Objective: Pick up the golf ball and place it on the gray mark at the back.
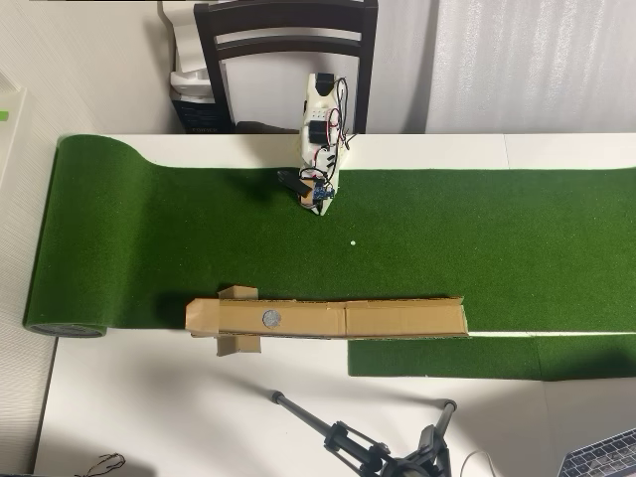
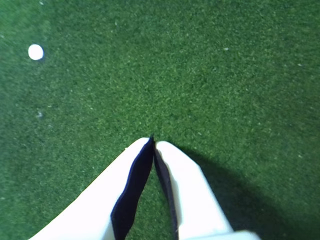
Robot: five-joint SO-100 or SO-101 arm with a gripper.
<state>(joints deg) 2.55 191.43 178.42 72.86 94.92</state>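
Observation:
No golf ball shows in either view. The gray mark [image 1: 270, 319] is a small round spot on the left part of a long brown cardboard strip [image 1: 397, 319] at the turf's lower edge in the overhead view. My gripper [image 1: 320, 202] rests folded near the arm's base at the top middle of the turf, far from the strip. In the wrist view the gripper [image 2: 153, 141] is shut and empty, its white fingers [image 2: 182, 185] meeting at the tips just above the turf. A tiny white dot [image 1: 353, 241] lies on the turf; it also shows in the wrist view [image 2: 35, 51].
A green turf mat [image 1: 517, 238] covers the white table, rolled up at the left end [image 1: 60, 248]. A dark chair [image 1: 288, 40] stands behind the arm. A tripod [image 1: 368, 447] and a laptop corner [image 1: 601, 457] lie at the bottom.

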